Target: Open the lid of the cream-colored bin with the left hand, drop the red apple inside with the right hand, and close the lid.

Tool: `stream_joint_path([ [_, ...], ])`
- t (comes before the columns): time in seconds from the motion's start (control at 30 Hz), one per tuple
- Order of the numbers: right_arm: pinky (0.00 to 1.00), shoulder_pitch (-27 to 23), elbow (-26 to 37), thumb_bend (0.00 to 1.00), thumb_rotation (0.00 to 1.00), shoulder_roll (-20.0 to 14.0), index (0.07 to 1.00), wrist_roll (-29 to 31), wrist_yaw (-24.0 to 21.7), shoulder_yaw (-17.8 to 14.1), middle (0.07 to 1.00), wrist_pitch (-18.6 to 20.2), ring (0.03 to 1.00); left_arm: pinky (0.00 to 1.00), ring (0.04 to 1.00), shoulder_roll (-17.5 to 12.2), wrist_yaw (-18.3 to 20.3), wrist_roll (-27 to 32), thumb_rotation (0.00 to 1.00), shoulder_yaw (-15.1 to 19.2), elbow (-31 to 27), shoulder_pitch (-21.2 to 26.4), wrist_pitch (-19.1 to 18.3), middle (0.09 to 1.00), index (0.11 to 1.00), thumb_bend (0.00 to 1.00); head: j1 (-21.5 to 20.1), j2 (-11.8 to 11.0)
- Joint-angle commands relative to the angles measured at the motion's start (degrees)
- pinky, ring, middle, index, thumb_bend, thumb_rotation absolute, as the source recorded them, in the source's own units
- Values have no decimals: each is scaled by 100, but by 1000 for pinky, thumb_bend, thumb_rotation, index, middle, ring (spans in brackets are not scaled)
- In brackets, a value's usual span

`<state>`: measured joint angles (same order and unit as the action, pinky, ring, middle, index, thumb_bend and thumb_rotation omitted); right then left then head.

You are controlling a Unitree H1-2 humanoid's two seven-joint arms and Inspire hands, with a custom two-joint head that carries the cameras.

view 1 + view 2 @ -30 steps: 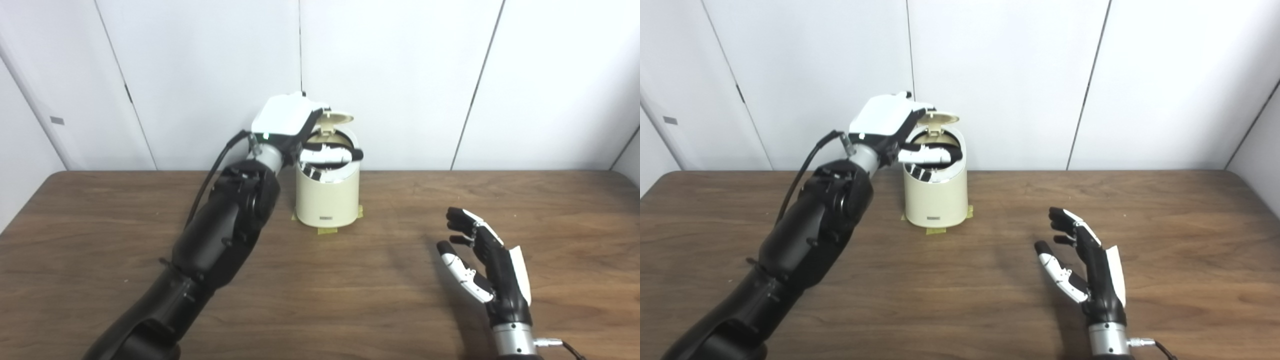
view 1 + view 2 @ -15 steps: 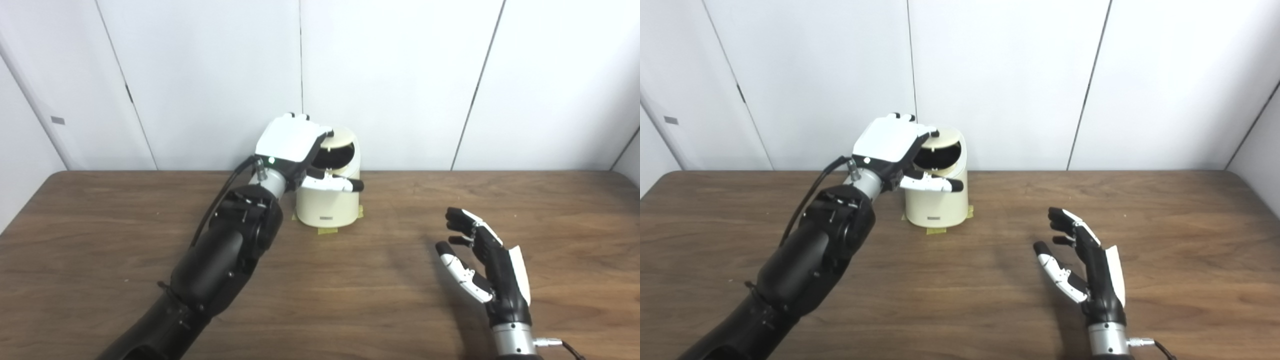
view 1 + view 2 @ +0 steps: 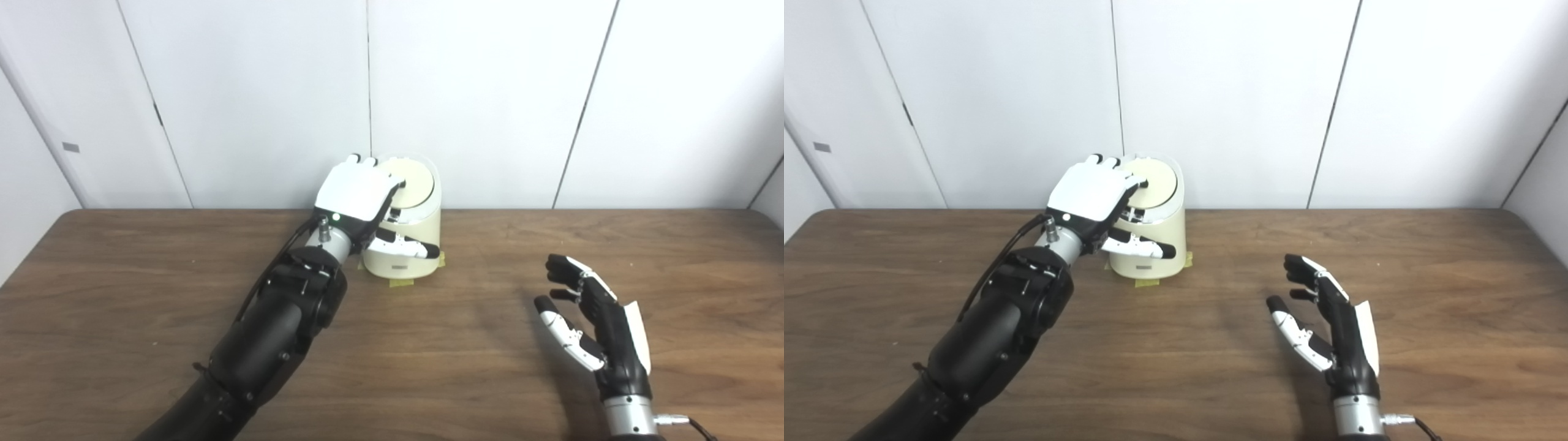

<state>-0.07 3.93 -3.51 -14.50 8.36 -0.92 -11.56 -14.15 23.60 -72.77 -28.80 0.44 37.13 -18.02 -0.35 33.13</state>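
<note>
Cream-colored bin (image 3: 410, 245) stands at the far edge of the wooden surface (image 3: 429, 367), about twelve o'clock, close to the white wall panels (image 3: 478, 92), with strips of yellowish tape (image 3: 401, 283) showing under its base. Its round lid (image 3: 413, 182) lies down flat over the opening. At the bin's nine o'clock side, the left hand (image 3: 358, 196) rests over the lid's near-left edge, fingers spread and clamped on nothing, fingertips touching the lid, thumb reaching across the bin's front wall. At roughly four o'clock and well apart from the bin, the right hand (image 3: 1329, 331) hovers palm inward, fingers apart and empty. Between the bin and this hand the wood lies open; the near edge is crossed only by the two arms.
</note>
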Motion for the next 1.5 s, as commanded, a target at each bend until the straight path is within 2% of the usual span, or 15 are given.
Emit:
stream_joint_path([
  [0.0, 668, -44, 7, 243, 436, 49, 761, 4, 24, 31, 776, -137, 763, 1000, 977, -129, 62, -162, 948, -27, 108, 149, 83, 883, 862, 957, 0, 11],
  [0.03, 665, -49, 1, 240, 429, 50, 759, 5, 28, 32, 774, -151, 761, 1000, 981, -142, 78, -193, 956, -40, 129, 149, 122, 887, 867, 956, 0, 11],
  [0.17, 648, -71, -25, 240, 436, 40, 757, -135, 60, 58, 770, -158, 748, 1000, 962, -319, -399, -522, 965, -295, 595, 163, 488, 873, 847, 957, -29, 1],
  [0.27, 638, -83, -51, 249, 412, 50, 753, -79, 39, 66, 766, -211, 739, 1000, 961, -413, -643, -676, 908, -440, 844, 158, 671, 874, 842, 946, -4, 11],
  [0.43, 642, -86, -48, 243, 405, 58, 750, -147, 66, 70, 765, -177, 741, 1000, 963, -471, -830, -872, 900, -612, 965, 120, 867, 858, 845, 941, -16, 14],
  [0.53, 645, -84, -32, 252, 423, 69, 750, -28, 13, 62, 765, -140, 740, 1000, 956, -424, -889, -790, 893, -571, 964, 74, 875, 855, 839, 933, -16, 18],
  [0.67, 647, -74, 6, 252, 435, 51, 752, -60, 7, 65, 766, -92, 744, 1000, 951, -339, -1138, -553, 944, -340, 815, -26, 788, 861, 862, 909, -3, 33],
  [0.77, 635, -78, -23, 250, 435, 15, 749, -208, 53, 78, 762, -153, 734, 1000, 993, -75, -1974, -310, 966, 42, 639, -184, 594, 969, 965, 783, -15, 35],
  [0.83, 626, -81, -33, 258, 469, -2, 748, -262, 59, 95, 759, -173, 724, 1000, 999, 183, -2300, -119, 976, 309, 503, -261, 439, 994, 993, 694, -22, 32],
  [0.93, 625, -84, -46, 259, 489, -11, 747, -284, 64, 107, 756, -205, 722, 1000, 1000, 449, -2474, 38, 997, 555, 308, -304, 320, 1000, 1000, 627, -21, 24],
  [1.03, 620, -81, -57, 232, 440, -21, 746, -298, 73, 116, 754, -238, 721, 1000, 1000, 609, -2559, 154, 1000, 703, 80, -324, 287, 1000, 1000, 626, -21, 24],
  [1.23, 622, -63, 20, 229, 450, -17, 751, -346, 45, 138, 758, -107, 725, 1000, 1000, 759, -2604, 356, 1000, 908, -263, -351, 288, 1000, 1000, 623, -35, 15],
  [1.33, 622, -46, 47, 239, 471, -19, 749, -410, 58, 150, 758, -91, 723, 1000, 1000, 1052, -2848, 1237, 997, 1342, -503, -444, 415, 1000, 1000, 615, -37, 46],
  [1.4, 623, -32, 84, 250, 498, -8, 750, -430, 57, 156, 759, -71, 723, 1000, 1000, 1291, -3244, 2402, 1000, 1840, -782, -572, 951, 1000, 1000, 566, -38, 50],
  [1.47, 617, -29, 92, 255, 503, 12, 749, -365, 46, 145, 758, -81, 718, 1000, 1000, 1454, -3412, 3310, 1000, 2203, -1035, -714, 1388, 1000, 1000, 530, -33, 57],
])
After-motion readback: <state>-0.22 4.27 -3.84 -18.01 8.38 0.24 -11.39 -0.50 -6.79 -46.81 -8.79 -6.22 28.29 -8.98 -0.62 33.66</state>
